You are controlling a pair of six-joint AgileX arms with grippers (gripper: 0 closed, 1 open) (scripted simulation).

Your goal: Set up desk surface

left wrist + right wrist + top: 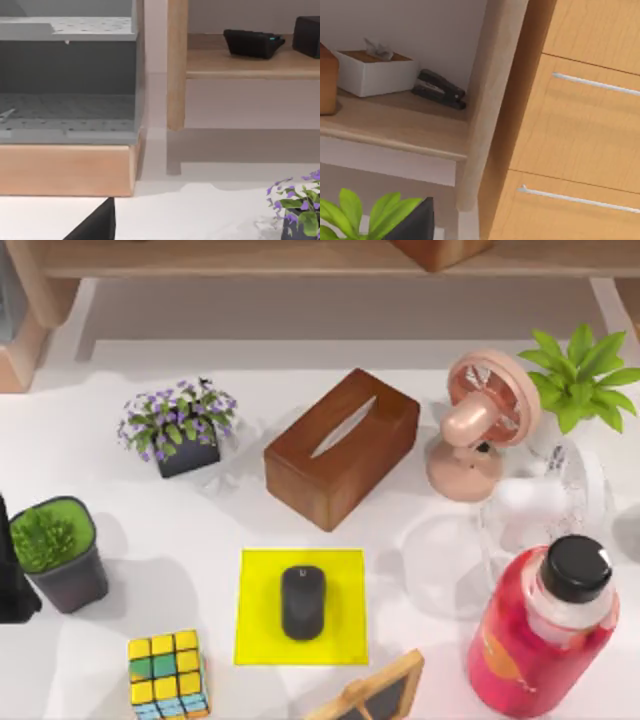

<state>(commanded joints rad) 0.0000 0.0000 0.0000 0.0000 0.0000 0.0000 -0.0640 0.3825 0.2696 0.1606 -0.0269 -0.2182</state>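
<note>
White table (200,530) crowded: black mouse (303,601) on yellow mat (258,625), wooden tissue box (342,448) behind it. Both hands' state: cannot tell.

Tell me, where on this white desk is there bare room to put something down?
On the desk surface: the far left stretch behind the green potted plant, and between the purple flower pot and yellow mat. The right side is crowded: fan, red bottle.

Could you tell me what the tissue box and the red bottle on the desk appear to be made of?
Tissue box: looks like dark, polished wood, with brown grain-like faces and a slit on top. Red bottle: probably translucent glossy plastic with a black cap; glass cannot be ruled out.
</note>
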